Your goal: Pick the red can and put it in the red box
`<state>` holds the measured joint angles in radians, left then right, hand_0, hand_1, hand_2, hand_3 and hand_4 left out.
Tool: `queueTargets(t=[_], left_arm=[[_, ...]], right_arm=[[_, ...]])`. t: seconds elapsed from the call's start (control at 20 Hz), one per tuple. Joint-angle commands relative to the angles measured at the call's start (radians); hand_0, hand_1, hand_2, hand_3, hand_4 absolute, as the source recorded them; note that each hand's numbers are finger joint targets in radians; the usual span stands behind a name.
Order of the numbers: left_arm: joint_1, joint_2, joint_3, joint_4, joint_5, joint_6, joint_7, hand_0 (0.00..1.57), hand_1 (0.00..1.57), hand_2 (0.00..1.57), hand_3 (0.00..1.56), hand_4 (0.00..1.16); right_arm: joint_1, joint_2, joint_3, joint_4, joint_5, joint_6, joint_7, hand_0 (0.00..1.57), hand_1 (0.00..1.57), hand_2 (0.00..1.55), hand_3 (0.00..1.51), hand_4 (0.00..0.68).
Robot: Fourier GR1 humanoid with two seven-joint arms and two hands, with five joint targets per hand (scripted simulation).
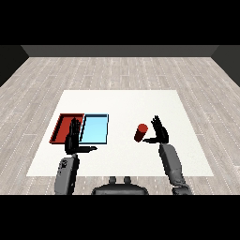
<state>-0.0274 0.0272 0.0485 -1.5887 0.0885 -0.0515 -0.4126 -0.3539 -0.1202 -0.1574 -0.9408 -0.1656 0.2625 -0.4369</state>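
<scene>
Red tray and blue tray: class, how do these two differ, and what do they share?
The red tray lies at the far left; the blue tray lies beside it, nearer the red can. The left robot hand overlaps the red tray's right part and hides some of it, while the blue tray shows almost whole. Both are shallow and rectangular, on the white table.

The surface [122,101] is plain white and matt. Around it the floor [117,70] looks like pale wood planks with visible grain. The red can [140,133] and both trays, the red tray [60,126] and the light blue tray [95,129], appear smooth and flat-coloured, possibly plastic.
</scene>
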Motion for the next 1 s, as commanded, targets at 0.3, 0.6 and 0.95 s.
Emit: queueTargets(t=[0.3, 0.6, 0.95], left_arm=[[0.005, 0.005, -0.018, -0.087, -0.008, 0.033, 0.075, 0.00, 0.00, 0.00, 0.00, 0.00], [0.035, 0.013, 0.000, -0.044, 0.001, 0.006, 0.010, 0.00, 0.00, 0.00, 0.00, 0.00], [0.000, 0.017, -0.001, -0.015, 0.000, -0.007, 0.000, 0.00, 0.00, 0.00, 0.00, 0.00]], right_arm=[[0.003, 0.058, 0.027, 0.040, -0.003, -0.035, -0.009, 0.00, 0.00, 0.00, 0.00, 0.000], [-0.103, 0.014, -0.007, 0.206, -0.016, 0.011, -0.037, 0.00, 0.00, 0.00, 0.00, 0.000], [-0.144, 0.061, 0.010, 0.295, -0.001, 0.009, -0.113, 0.00, 0.00, 0.00, 0.00, 0.000]])
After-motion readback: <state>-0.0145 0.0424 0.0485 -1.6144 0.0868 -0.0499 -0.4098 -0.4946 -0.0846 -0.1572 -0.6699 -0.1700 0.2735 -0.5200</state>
